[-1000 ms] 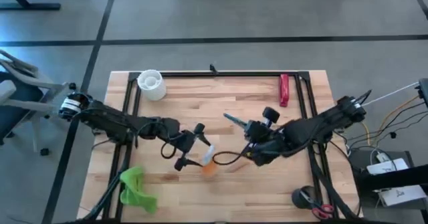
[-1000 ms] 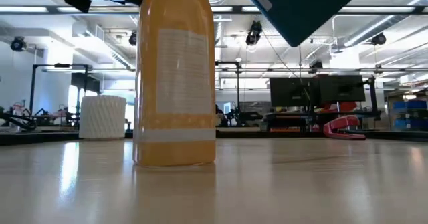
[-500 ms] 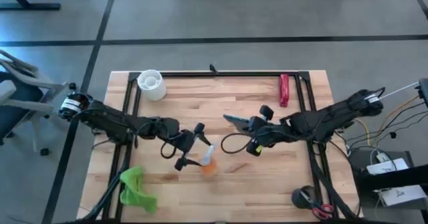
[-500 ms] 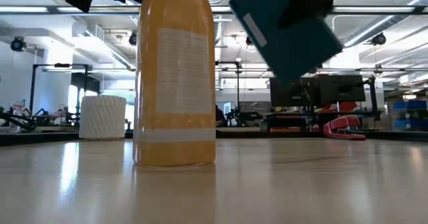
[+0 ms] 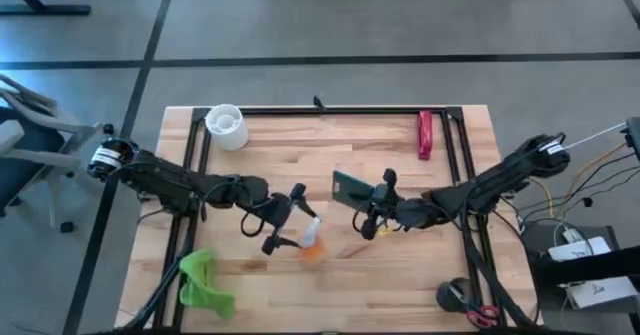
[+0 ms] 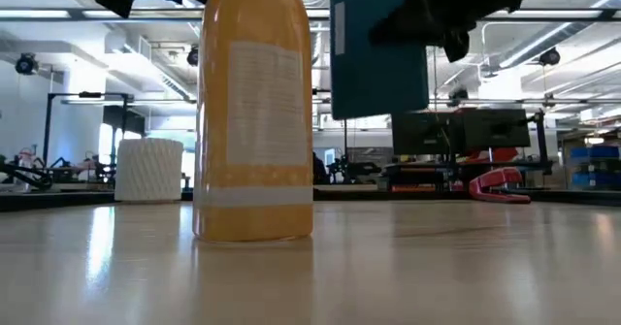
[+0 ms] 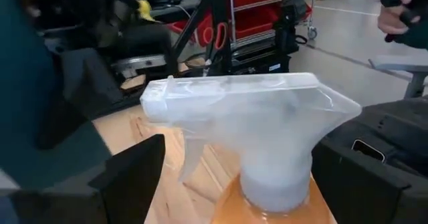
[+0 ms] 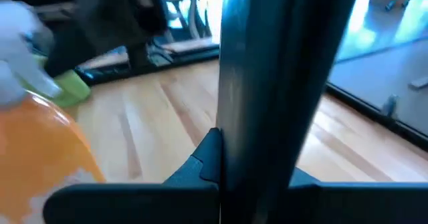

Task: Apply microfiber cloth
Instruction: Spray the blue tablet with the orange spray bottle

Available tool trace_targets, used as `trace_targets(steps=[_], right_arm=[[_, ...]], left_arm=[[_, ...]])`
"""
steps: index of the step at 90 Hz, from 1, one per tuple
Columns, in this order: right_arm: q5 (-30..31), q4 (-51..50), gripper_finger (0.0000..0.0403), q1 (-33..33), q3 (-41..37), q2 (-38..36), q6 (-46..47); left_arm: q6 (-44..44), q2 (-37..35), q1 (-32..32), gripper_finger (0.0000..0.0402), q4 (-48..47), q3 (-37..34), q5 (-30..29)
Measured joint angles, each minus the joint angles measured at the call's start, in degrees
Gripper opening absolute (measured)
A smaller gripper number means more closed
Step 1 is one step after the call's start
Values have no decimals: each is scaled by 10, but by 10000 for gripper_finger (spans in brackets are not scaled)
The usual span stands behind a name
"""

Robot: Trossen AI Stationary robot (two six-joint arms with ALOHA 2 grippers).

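Swinging upright over the last second, the dark teal slab (image 5: 349,187) in your right claw (image 5: 372,211) now faces the orange bottle (image 5: 313,247), ready for wiping. Your microfiber cloth (image 5: 203,282) lies untouched at the tabletop's (image 5: 390,140) near-left corner, well apart. Your left claw (image 5: 289,218), open wide around the bottle's white sprayer (image 7: 247,127), must let go first. White cup (image 5: 226,125) and red stapler (image 5: 425,134) sit far off.

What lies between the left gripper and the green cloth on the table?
In the high view, only bare wooden table lies between the left gripper, which is around the orange spray bottle, and the green cloth.
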Motion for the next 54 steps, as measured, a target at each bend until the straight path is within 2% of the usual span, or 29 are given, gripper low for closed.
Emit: trace_targets(steps=[10, 33, 42, 54], right_arm=[[29, 35, 3, 13, 8, 23, -20], [24, 50, 3, 14, 42, 34, -59], [22, 50, 3, 14, 57, 31, -81], [-9, 46, 3, 13, 70, 31, -93]], left_arm=[[0, 0, 0, 327, 0, 0, 0], [0, 0, 0, 297, -3, 0, 0], [0, 0, 0, 295, -4, -2, 1], [0, 0, 0, 297, -4, -3, 1]])
